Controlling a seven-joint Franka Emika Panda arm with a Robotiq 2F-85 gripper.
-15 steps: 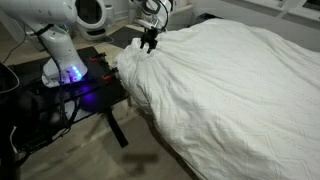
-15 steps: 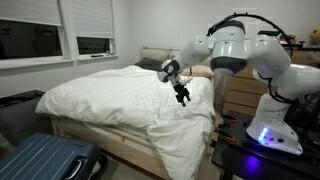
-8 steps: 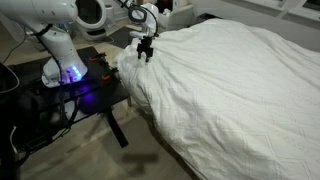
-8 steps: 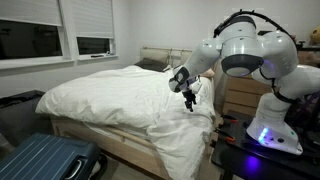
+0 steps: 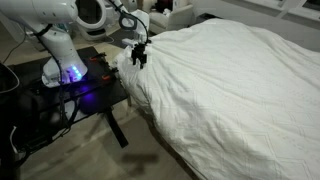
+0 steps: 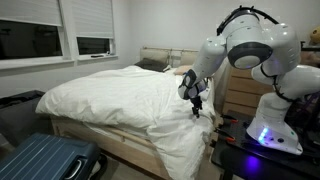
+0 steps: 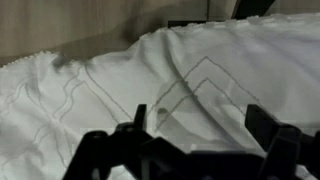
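Bedroom: white duvet (image 5: 230,80) covers bed; open gripper (image 5: 139,58) at edge.

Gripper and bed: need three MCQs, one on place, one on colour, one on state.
1. Where is the gripper?
A) by the window
B) above the floor past the bed's foot
C) at the edge of the duvet, on the side of the robot's base

2. What colour is the suitcase on the floor by the bed?
A) red
B) blue
C) yellow

3. How do the gripper's jaws stand?
A) open, holding nothing
B) shut on the duvet
C) shut on a pillow

Answers:
1 C: in both exterior views the gripper is at the duvet's edge, next to the base.
2 B: an exterior view shows the ribbed shell as blue.
3 A: the wrist view shows the fingers wide apart, with only duvet below them.
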